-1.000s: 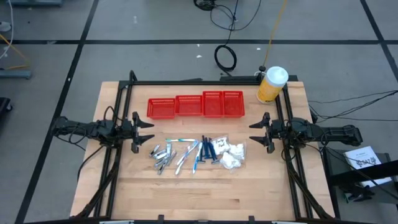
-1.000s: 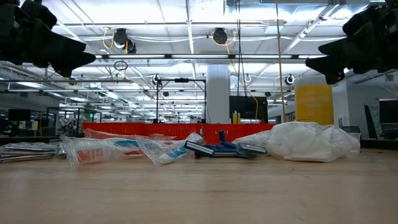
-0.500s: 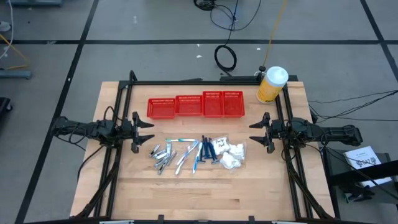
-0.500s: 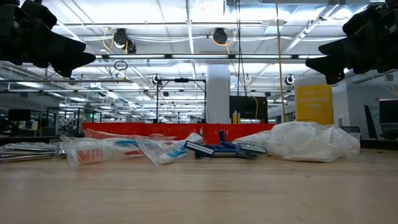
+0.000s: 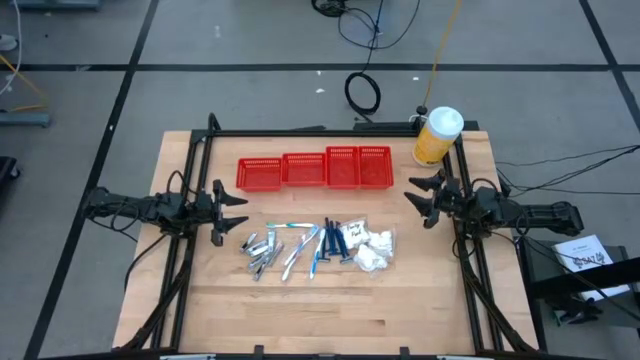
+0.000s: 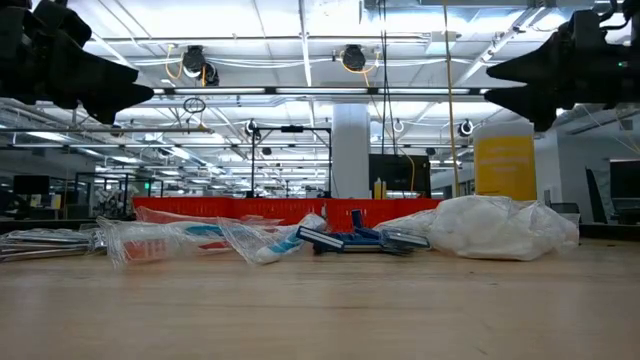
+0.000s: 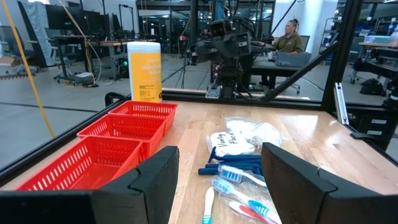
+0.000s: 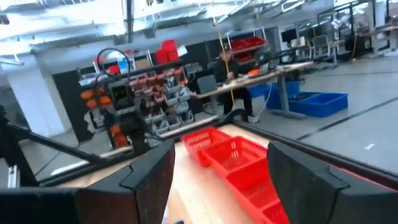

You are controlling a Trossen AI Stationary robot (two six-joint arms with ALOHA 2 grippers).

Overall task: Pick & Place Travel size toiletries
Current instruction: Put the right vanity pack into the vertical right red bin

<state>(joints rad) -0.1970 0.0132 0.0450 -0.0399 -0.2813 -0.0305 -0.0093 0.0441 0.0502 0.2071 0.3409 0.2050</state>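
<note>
The travel size toiletries lie in a loose pile mid-table. It holds silvery tubes (image 5: 260, 247), slim blue and white sticks (image 5: 325, 243) and white wrapped packets (image 5: 375, 250). All of them rest flat on the wood. My left gripper (image 5: 240, 211) hovers open at the pile's left, pointing level toward it, with the sticks (image 7: 239, 174) and packets (image 7: 233, 143) ahead of it. My right gripper (image 5: 417, 200) hovers open at the pile's right, angled toward the red baskets (image 8: 230, 152). Both grippers hang well above the table in the low view, the left (image 6: 100, 85) and the right (image 6: 520, 80).
A row of red mesh baskets (image 5: 315, 171) stands behind the pile toward the far edge. A big yellow white-capped bottle (image 5: 437, 137) stands at the far right corner. A black frame (image 5: 200, 150) borders the table. Bare wood (image 5: 320, 310) lies toward the near edge.
My right gripper has swung toward the table's far edge, tipped slightly upward and rolled a little, staying open. The toiletries have not moved.
</note>
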